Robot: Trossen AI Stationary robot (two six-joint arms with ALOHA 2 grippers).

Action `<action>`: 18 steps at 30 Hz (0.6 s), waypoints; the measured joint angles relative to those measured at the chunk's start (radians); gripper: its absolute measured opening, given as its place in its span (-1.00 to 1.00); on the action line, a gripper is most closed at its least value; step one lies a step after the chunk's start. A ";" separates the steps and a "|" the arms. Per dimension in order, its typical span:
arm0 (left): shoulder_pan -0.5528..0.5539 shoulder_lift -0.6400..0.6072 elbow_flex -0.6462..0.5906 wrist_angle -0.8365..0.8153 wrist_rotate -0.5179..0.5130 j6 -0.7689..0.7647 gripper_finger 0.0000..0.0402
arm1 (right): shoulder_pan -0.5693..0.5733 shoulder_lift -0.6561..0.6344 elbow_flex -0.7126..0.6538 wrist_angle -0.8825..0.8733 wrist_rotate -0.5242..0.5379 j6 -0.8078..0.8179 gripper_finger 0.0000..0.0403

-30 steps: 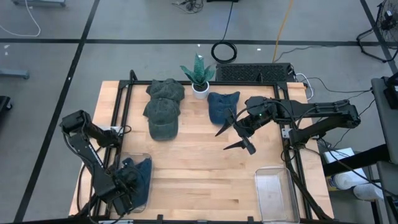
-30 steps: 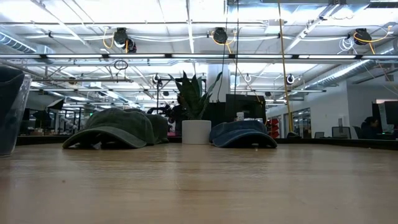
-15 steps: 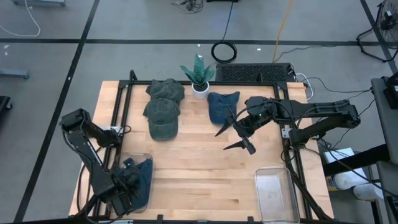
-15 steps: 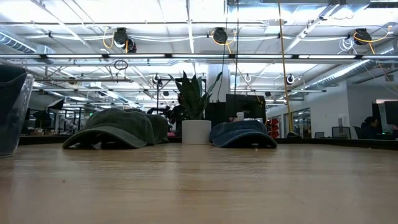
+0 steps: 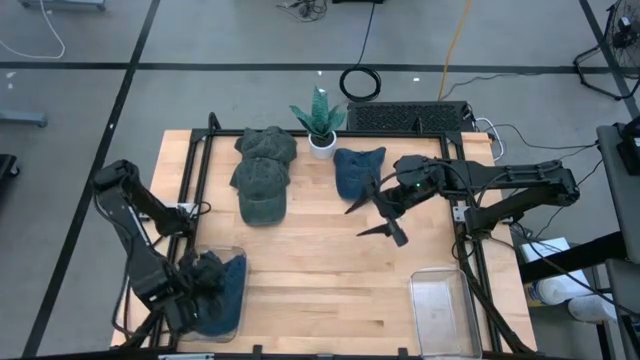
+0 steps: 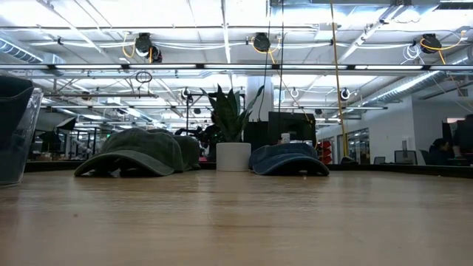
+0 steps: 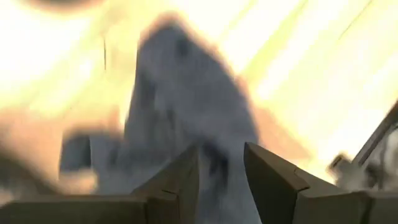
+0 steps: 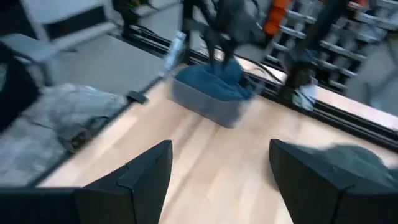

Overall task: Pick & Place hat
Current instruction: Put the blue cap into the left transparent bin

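Blue hat point(image 5: 222, 290), in bin point(image 5: 236, 254) at counter point(image 5: 310, 260) corner.
Left fingers point(image 7: 180, 180) rise parted above it; its length runs out ahead of them. Right fingers point(image 8: 143, 171) spread empty, blue cap point(image 5: 356, 170) just beside.

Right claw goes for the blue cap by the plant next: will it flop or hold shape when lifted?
Blue cap looks like soft washed cloth, so probably light and floppy. Its crown stands domed, so it may keep some shape. The brim likely droops.

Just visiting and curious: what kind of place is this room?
Probably a robotics lab or workshop: a wooden table on a bare concrete floor, exposed ceiling pipes, and caps laid out for practice.
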State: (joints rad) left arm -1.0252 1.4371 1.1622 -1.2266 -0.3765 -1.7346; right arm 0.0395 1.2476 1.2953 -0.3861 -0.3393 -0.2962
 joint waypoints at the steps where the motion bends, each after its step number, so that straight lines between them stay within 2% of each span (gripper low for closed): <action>1: 0.000 -0.011 0.000 0.000 -0.062 0.032 -0.32 | 0.000 0.000 0.000 -0.007 0.025 -0.002 0.26; 7: 0.013 -0.050 0.000 0.001 -0.499 0.259 -0.32 | -0.001 0.000 -0.001 -0.070 0.211 -0.013 0.26; 12: 0.051 -0.053 0.000 0.000 -0.824 0.425 -0.32 | -0.001 0.000 -0.086 0.038 0.410 -0.072 0.26; 16: 0.114 -0.053 0.000 -0.002 -0.920 0.472 -0.32 | -0.018 0.000 -0.195 0.189 0.659 -0.101 0.26; 18: 0.154 -0.053 0.000 -0.003 -0.943 0.503 -0.32 | -0.054 0.018 -0.225 0.179 0.705 -0.107 0.26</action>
State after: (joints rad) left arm -0.8708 1.3846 1.1622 -1.2297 -1.3196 -1.2320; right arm -0.0148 1.2652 1.0704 -0.2072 0.3658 -0.4036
